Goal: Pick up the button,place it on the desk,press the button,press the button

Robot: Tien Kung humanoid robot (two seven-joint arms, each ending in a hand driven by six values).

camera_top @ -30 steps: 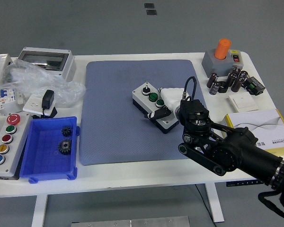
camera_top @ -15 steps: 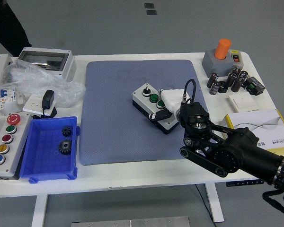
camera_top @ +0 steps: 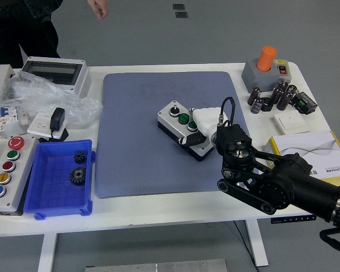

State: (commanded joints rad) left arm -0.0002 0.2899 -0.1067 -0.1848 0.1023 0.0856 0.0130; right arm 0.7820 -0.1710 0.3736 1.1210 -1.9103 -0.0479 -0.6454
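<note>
Head view: grey rectangular button box with black base (camera_top: 184, 129) lies flat on the blue-grey mat (camera_top: 136, 147) covering the white bench (camera_top: 158, 207). Right robot hand (camera_top: 199, 129) rests at the box's right end, a dark fingertip (camera_top: 192, 139) on its top; grip indeterminable. Shifting the box apparently underway.
</note>
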